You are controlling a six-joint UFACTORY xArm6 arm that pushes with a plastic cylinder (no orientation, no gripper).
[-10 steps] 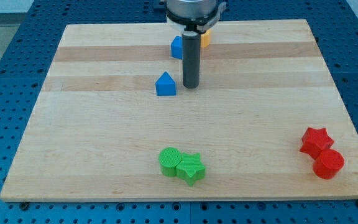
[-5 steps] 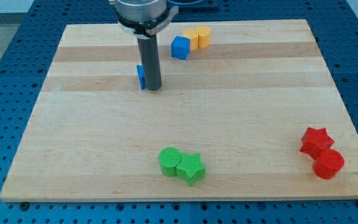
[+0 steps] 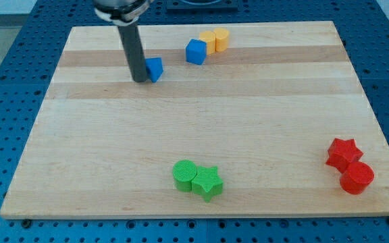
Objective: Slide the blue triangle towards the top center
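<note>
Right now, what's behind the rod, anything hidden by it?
My tip sits at the blue triangle's left side in the view. The rod covers the triangle's left edge; only bare board shows around it. They touch.

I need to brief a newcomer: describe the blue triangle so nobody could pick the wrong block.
Start at the wooden board's top edge, where a blue cube sits beside two yellow blocks. Look left and slightly lower: the blue triangle stands alone, touching the right side of my tip. It is the only blue block against the rod.
</note>
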